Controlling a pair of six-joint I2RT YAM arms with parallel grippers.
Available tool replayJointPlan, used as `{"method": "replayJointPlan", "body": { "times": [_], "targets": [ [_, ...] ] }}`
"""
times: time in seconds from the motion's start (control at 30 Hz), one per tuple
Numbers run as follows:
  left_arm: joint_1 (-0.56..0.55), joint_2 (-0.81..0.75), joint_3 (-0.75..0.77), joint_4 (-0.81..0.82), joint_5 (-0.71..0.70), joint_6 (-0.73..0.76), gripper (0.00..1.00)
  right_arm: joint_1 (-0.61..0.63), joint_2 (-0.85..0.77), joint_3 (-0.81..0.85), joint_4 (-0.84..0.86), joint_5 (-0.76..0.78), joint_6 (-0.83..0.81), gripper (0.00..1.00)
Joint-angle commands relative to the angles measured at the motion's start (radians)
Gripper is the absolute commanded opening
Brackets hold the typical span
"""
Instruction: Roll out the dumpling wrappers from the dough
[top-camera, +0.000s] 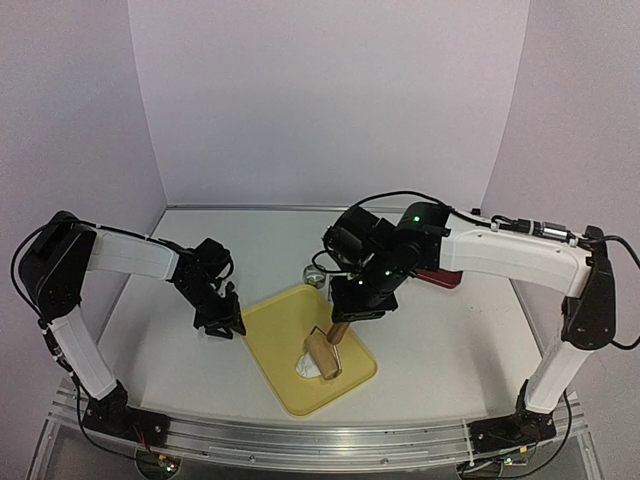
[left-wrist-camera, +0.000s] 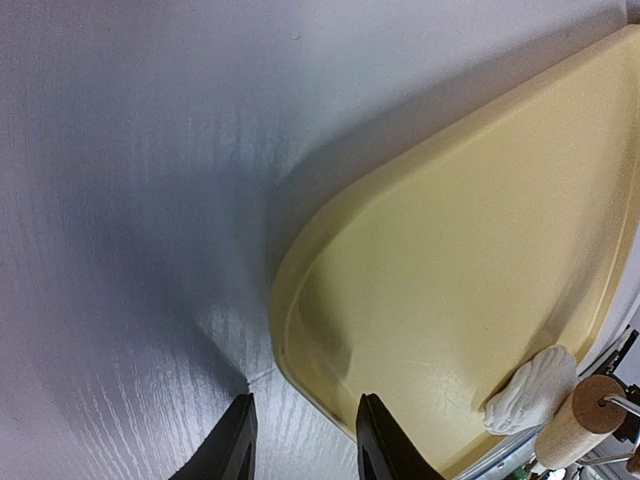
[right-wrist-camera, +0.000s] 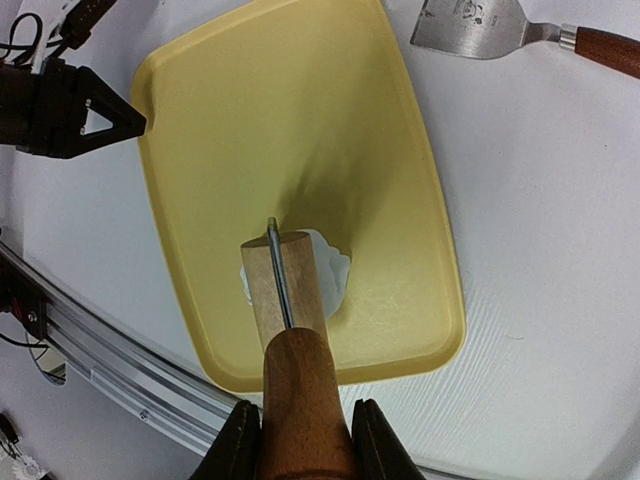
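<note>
1. The right gripper (right-wrist-camera: 305, 440) was closed around the dark wooden handle of a rolling pin (right-wrist-camera: 288, 290), with one finger on each side of the handle.
2. The pin pointed down and forward from the gripper, and its pale roller was above the dough (right-wrist-camera: 335, 278).
3. The dough was a small white flattened piece on a yellow board (right-wrist-camera: 300, 120), in the half of the board nearer to the arm bases. The roller covered most of it, so only its ragged edges showed on both sides.
4. The left gripper (left-wrist-camera: 300, 445) stood at the left corner of the board with its two fingers apart. One finger was over the table (top-camera: 450, 340) and the other over the rim of the board. It held nothing.
5. A metal spatula (right-wrist-camera: 490, 25) with a reddish handle lay on the table beyond the board, apart from it.
6. A small shiny metal object (top-camera: 314, 272) stood just past the far edge of the board. It was too small to tell its shape.
</note>
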Motion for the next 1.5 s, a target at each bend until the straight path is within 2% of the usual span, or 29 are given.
{"method": "replayJointPlan", "body": {
  "times": [0.0,0.4,0.93,1.2,1.47],
  "targets": [
    [0.003,0.041,-0.005,0.003,-0.049,0.034,0.32,0.000,0.041,0.005,-0.043,0.066,0.008,0.00],
    [0.002,0.095,0.010,-0.028,-0.118,0.072,0.01,0.002,0.119,0.010,-0.136,0.128,0.065,0.00],
    [0.003,0.121,0.036,-0.041,-0.128,0.103,0.00,0.032,0.258,0.042,-0.241,0.180,0.095,0.00],
    [0.003,0.122,0.036,-0.050,-0.137,0.112,0.00,0.034,0.266,0.006,-0.314,0.235,0.141,0.00],
    [0.003,0.123,0.039,-0.048,-0.132,0.113,0.00,0.047,0.314,-0.035,-0.281,0.221,0.145,0.00]
  ]
}}
